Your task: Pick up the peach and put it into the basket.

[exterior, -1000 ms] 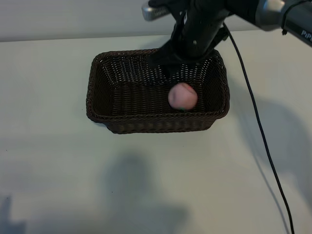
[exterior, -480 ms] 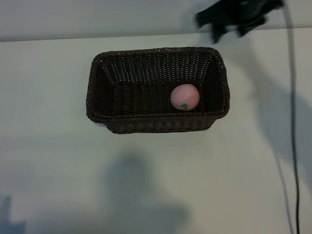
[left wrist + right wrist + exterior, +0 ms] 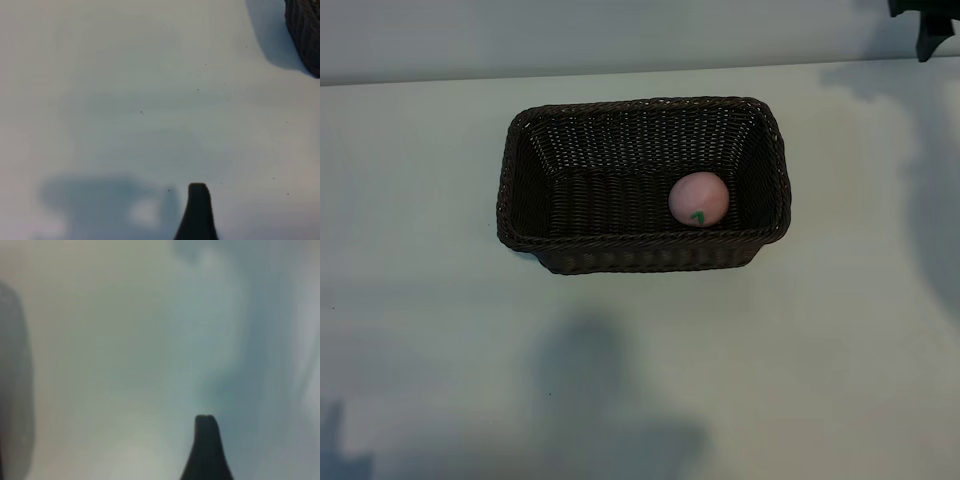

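The pale-pink peach [image 3: 699,199], green leaf mark facing forward, lies inside the dark-brown woven basket [image 3: 530,190], toward its right end and near the front wall. Nothing touches it. A dark part of my right arm [image 3: 924,22] shows only at the exterior view's top right corner, well away from the basket. In the right wrist view one dark finger [image 3: 206,450] hangs over bare table, with nothing held. My left arm is outside the exterior view; its wrist view shows one finger [image 3: 198,212] over bare table and a corner of the basket [image 3: 305,35] farther off. Both grippers are shut.
The basket stands on a pale table [image 3: 640,380]. Shadows fall on the table in front of the basket and well off to its right. A blurred dark shape [image 3: 12,390] lies at one edge of the right wrist view.
The right arm has left the basket, pulling back and to the right until almost out of the exterior view. The peach has settled in the basket.
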### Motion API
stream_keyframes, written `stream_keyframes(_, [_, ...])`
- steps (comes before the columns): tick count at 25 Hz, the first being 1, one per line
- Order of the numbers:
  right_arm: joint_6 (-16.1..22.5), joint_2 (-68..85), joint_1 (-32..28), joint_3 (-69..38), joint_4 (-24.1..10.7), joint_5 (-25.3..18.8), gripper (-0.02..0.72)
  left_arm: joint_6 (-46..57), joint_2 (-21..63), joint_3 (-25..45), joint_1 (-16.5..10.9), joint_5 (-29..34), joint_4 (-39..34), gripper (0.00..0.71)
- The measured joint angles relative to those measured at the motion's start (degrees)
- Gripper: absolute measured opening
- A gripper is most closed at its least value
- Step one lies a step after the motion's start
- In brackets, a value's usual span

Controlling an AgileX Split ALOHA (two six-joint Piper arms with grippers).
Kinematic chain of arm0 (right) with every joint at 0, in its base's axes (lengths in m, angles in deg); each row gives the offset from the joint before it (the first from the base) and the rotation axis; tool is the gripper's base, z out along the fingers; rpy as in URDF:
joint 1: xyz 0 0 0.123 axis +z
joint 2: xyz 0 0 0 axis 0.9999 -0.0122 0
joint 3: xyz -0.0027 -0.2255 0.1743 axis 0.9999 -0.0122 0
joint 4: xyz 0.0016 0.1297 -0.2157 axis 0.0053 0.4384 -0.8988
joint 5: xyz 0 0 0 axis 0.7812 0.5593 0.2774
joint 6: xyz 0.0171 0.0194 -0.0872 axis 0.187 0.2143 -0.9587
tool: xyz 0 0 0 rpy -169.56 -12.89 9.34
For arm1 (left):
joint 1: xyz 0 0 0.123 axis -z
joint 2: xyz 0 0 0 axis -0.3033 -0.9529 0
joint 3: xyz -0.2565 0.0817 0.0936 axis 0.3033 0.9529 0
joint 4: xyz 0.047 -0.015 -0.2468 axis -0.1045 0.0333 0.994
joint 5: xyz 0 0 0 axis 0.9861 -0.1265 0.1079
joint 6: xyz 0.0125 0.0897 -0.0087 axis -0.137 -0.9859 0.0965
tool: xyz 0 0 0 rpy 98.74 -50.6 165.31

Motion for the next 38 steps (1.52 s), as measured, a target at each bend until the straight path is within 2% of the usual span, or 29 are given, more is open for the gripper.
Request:
stream_keyframes(5, [-0.3,1.6,-0.1,-0.3,-0.5,-0.1,0.504,0.0,0.0,0.0,0.0,0.0,0.0,0.593])
stream_keyframes(9, [-0.3,9.0,-0.1,-4.0,-1.2,-0.1,0.497,0.0,0.0,0.0,0.0,0.0,0.0,0.593])
stream_keyframes(14, [-0.3,23.6,-0.1,-12.5,-3.4,-0.1,0.491,0.0,0.0,0.0,0.0,0.0,0.0,0.593])
stream_keyframes(27, [-0.1,71.0,-0.2,-34.0,-3.7,-0.5,0.489,0.0,0.0,0.0,0.0,0.0,0.0,0.593])
stream_keyframes(35, [4.0,92.3,-0.2,-42.4,-4.8,-0.7,0.489,0.0,0.0,0.0,0.0,0.0,0.0,0.592])
stream_keyframes(38, [4.2,98.3,-0.1,-46.1,-4.8,-0.7,0.489,0.0,0.0,0.0,0.0,0.0,0.0,0.592])
